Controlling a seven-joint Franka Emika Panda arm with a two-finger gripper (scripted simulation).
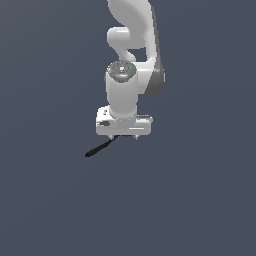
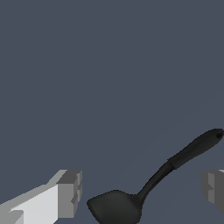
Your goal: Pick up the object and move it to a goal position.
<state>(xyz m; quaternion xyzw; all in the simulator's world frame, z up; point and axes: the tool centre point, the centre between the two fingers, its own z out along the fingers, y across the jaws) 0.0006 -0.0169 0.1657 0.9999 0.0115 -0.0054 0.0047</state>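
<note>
Beneath our claw (image 2: 140,192), spread wide and holding nothing, the black utensil (image 2: 162,183) lies flat on the desk (image 2: 109,78), head between the fingers (image 2: 65,192); we judge this alignment precedes closing.

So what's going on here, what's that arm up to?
A white robot arm has its claw lowered over a black spoon-like utensil on a plain dark surface. The wrist view shows the fingers spread wide on either side of the utensil, not touching it. Nothing is gripped yet.
</note>
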